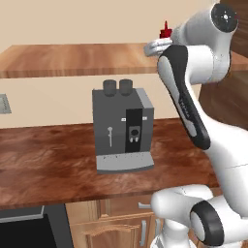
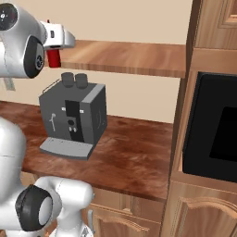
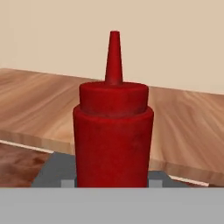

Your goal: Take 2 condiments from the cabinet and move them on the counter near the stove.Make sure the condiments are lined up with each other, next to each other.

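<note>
A red squeeze bottle (image 3: 113,135) with a pointed nozzle, one of the condiments, stands upright between my fingers, and my gripper (image 3: 113,181) is shut on its body. From the right, the bottle (image 2: 54,56) hangs under my hand (image 2: 58,37), just in front of the cabinet shelf's edge (image 2: 129,58) and above the coffee machine. From the left, only its red nozzle (image 1: 165,30) shows behind my arm, over the shelf (image 1: 72,58). The counter (image 1: 48,164) lies below. A black corner of the stove (image 1: 24,232) sits at the lower left.
A grey coffee machine (image 1: 121,126) (image 2: 74,115) stands on the counter directly below the held bottle. A tall wooden cabinet with a black built-in oven (image 2: 213,134) closes off the right side. The shelf plank (image 3: 35,109) stretches behind the bottle.
</note>
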Robot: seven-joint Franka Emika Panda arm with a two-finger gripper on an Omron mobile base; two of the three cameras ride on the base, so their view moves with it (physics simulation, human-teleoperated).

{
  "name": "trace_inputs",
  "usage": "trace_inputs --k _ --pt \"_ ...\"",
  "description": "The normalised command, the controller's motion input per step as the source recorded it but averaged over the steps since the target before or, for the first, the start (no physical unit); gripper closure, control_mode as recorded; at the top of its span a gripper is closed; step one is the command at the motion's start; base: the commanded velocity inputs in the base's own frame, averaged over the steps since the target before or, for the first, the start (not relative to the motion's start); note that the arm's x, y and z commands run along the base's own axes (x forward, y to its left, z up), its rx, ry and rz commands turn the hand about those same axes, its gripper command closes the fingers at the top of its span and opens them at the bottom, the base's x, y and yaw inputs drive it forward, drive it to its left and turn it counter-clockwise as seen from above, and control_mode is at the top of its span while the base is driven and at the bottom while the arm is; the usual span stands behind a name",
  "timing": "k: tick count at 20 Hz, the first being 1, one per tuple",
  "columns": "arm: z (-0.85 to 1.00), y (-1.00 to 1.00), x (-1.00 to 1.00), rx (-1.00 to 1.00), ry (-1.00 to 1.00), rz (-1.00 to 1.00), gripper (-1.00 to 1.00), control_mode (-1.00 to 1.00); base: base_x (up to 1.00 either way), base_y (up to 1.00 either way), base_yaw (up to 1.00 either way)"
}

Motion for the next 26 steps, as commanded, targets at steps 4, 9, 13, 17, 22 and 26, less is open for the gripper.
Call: trace_inputs --k 4,9,13,17,22,26 --pt "-0.44 0.0 -1.0 0.0 -0.05 0.14 1.0 -1.0 0.0 0.0 0.0" --pt "-0.21 0.0 -0.93 0.0 0.0 0.1 1.0 -1.0 0.0 0.0 0.0" --pt "-0.1 -0.13 -0.67 0.0 0.01 0.09 1.0 -1.0 0.0 0.0 0.0" --pt "-0.16 -0.21 -0.36 0.0 0.01 0.11 1.0 -1.0 0.0 0.0 0.0" --pt "-0.31 -0.26 -0.22 0.01 0.0 0.1 1.0 -1.0 0.0 0.0 0.0" --pt "-0.38 -0.08 -0.15 0.0 -0.01 0.09 1.0 -1.0 0.0 0.0 0.0"
